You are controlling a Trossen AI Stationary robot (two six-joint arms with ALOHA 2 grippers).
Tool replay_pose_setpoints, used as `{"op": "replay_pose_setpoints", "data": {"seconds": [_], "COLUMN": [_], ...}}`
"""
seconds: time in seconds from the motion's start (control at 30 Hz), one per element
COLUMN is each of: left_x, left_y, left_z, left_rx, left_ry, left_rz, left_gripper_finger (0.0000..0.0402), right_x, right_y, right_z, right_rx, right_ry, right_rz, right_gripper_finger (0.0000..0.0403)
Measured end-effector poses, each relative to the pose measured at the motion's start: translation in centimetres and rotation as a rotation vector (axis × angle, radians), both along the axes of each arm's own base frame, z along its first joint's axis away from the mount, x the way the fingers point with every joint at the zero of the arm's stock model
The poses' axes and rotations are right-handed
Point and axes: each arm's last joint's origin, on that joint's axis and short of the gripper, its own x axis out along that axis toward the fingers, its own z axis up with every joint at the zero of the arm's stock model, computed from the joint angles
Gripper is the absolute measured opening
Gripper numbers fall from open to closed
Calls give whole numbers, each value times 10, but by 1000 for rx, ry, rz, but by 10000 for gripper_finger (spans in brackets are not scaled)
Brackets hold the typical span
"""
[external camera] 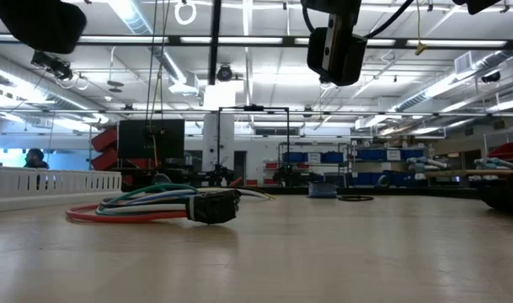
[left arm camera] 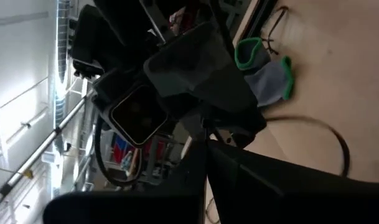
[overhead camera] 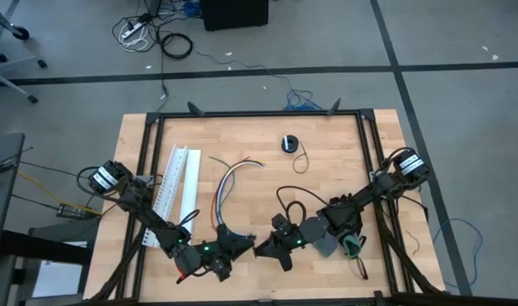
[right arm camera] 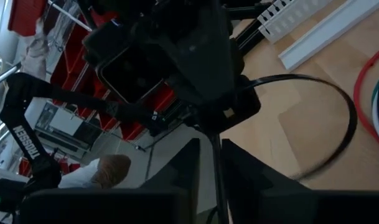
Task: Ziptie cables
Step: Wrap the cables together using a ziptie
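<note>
The cables, a curved bundle of coloured wires, lie on the table left of centre; the low view shows a black block at their near end. My two grippers meet tip to tip above the table's near edge. My left gripper is shut on a thin black ziptie, which bows out in a loop over bare table, with no cables inside it. My right gripper faces it with its fingers a narrow gap apart. The ziptie's straight strip runs through that gap; whether it touches them, I cannot tell. My left gripper pinches the ziptie between its two fingertips, at the place where the loop's end and the straight strip come together. The fingers reach in level from the table's left. The loop hangs down below the fingertips, clear of the table.
A long white slotted channel lies left of the cables. A small black round thing and a thin black loop sit toward the far edge. A grey and green object lies under my right arm. A black frame borders the table.
</note>
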Motion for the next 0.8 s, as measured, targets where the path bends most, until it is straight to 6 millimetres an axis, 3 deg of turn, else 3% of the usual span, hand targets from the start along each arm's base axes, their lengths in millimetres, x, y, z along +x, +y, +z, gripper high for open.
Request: {"op": "replay_pose_setpoints", "data": {"seconds": [0.3,0.47,0.6,0.8], "left_x": [0,-1,-2,-1], "left_y": [0,1,2,3], "left_z": [0,-1,0,1], "left_rx": [-161,-225,-301,-645], "left_ry": [-32,-55,-90,-181], "left_rz": [17,68,128,138], "left_gripper_finger": [0,0,0,0], "right_x": [-1,-6,-17,-33], "right_y": [2,1,-6,-19], "right_z": [1,15,32,48], "right_rx": [-14,-123,-252,-535], "right_ry": [-10,-70,-51,-1], "right_rz": [55,140,151,73], "right_gripper_finger": [171,222,235,225]}}
